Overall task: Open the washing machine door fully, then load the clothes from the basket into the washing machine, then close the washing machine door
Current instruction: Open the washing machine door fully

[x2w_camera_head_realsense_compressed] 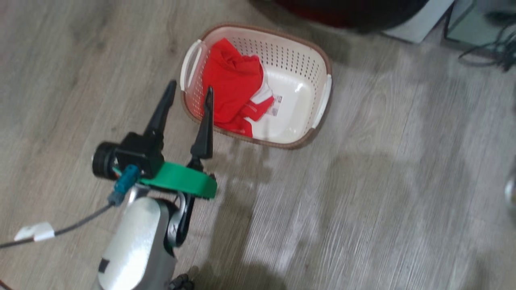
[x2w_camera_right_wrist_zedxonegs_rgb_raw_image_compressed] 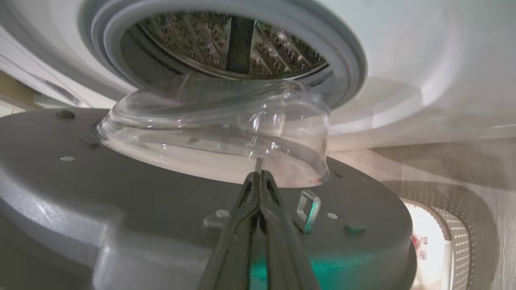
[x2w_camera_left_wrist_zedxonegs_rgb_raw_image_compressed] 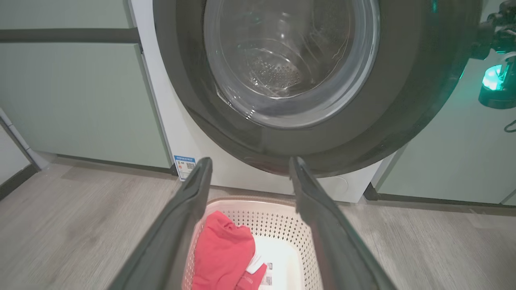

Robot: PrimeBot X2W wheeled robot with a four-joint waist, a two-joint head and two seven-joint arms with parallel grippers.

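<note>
On the grey wood-look floor [x2w_camera_head_realsense_compressed: 403, 181] in front of the white front-loading washing machine [x2w_camera_left_wrist_zedxonegs_rgb_raw_image_compressed: 165, 112], the cream-white perforated plastic basket [x2w_camera_head_realsense_compressed: 290, 52] with the brown woven-look rim is sitting upright. The bright red fabric garment [x2w_camera_head_realsense_compressed: 231, 86] with its white trim is lying bunched in the basket on the robot's left side, leaving the other half of the bottom bare. The large round door [x2w_camera_left_wrist_zedxonegs_rgb_raw_image_compressed: 403, 100], with its glossy black rim and bulging clear glass bowl, is standing partly swung out near the basket's far end. This is leaving the grey rubber drum ring [x2w_camera_right_wrist_zedxonegs_rgb_raw_image_compressed: 346, 52] and the perforated steel drum [x2w_camera_right_wrist_zedxonegs_rgb_raw_image_compressed: 225, 44] exposed behind it. The right gripper [x2w_camera_right_wrist_zedxonegs_rgb_raw_image_compressed: 258, 175] is pointing at the dark inner side of the door [x2w_camera_right_wrist_zedxonegs_rgb_raw_image_compressed: 121, 181], fingers pressed fully together and gripping nothing. Its tips are sitting at the foot of the glass bowl, though contact cannot be confirmed. The left gripper [x2w_camera_head_realsense_compressed: 191, 86] is hovering above the basket's near-left rim with its fingers spread to their widest and empty. The step in hand appears to be the first: swinging the door fully open. The next move is calling for an outward push on the inner side until the door is standing clear of the drum opening. After that, the left gripper is likely needing to descend onto the garment and close on a thick fold.
</note>
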